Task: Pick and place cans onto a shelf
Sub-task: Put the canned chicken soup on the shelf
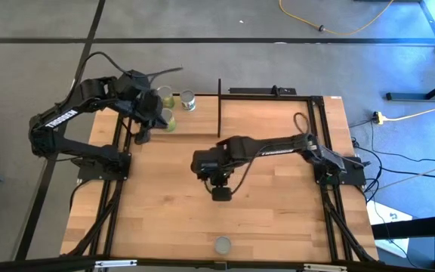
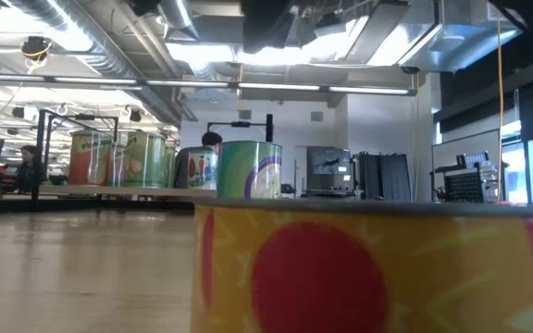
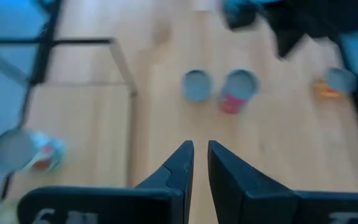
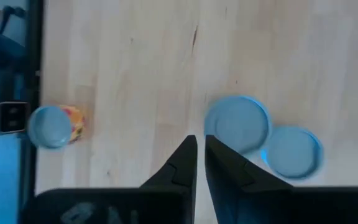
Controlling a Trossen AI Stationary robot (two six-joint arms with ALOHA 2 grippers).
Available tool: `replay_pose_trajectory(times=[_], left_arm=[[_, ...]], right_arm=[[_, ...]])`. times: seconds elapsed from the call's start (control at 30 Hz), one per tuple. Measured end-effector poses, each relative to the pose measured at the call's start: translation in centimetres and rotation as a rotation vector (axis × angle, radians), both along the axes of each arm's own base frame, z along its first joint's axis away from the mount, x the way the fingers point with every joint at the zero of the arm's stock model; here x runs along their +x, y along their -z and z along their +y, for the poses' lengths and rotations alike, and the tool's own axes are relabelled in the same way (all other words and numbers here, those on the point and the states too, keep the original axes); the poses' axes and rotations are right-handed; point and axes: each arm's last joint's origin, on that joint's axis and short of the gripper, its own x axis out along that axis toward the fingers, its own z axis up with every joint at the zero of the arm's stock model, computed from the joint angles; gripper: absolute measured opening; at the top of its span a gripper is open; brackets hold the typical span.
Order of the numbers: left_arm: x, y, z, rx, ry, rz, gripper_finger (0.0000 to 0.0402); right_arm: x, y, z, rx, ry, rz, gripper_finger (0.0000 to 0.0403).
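We see the right gripper (image 4: 196, 155) clenched on nothing, just above two cans (image 4: 237, 123) at mid-table, well apart from the shelf (image 1: 202, 121). The left gripper (image 3: 201, 163), also clenched empty, hovers over the shelf, where four cans (image 1: 188, 100) stand.

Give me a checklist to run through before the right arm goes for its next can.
1. Right pincer empty: ok, nothing between its fingers.
2. Right pincer wide enough for a can: not ok, its fingers are nearly together.
3. Target in sight: ok, the nearest can stands upright just ahead of the fingers.
4. Room around the target: not ok, a second can stands tight against it.
5. Left pincer out of the way: ok, it hangs over by the shelf, empty.
6. Free space on the shelf: ok, bare board shows in the left wrist view.
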Motion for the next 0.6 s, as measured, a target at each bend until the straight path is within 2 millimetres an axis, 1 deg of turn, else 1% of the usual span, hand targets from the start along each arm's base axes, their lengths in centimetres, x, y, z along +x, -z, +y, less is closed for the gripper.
replay_pose_trajectory(times=[0.1,0.23,0.3,0.4,0.5,0.6], left_arm=[[0.3,0.0,-0.9,-0.001,0.098,-0.011,0.0040],[0.8,-0.1,-2.4,0.022,0.204,-0.025,0.0040],[1.4,-0.1,-3.3,0.025,0.246,-0.037,0.0040],[2.8,0.0,-4.7,0.040,0.324,-0.067,0.0040],[4.8,0.3,-6.3,0.070,0.385,-0.089,0.0040],[7.3,1.2,-7.5,0.069,0.331,-0.075,0.0040]], right_arm=[[-1.3,-2.4,-0.2,0.013,0.009,-0.046,0.0035],[-2.9,-5.8,0.1,0.027,-0.009,-0.142,0.0035],[-4.1,-7.7,0.3,0.032,-0.035,-0.205,0.0035],[-6.1,-10.3,0.5,0.047,-0.050,-0.281,0.0035],[-8.0,-12.6,0.5,0.035,-0.050,-0.354,0.0035],[-10.4,-14.7,0.2,-0.046,-0.010,-0.414,0.0035]])
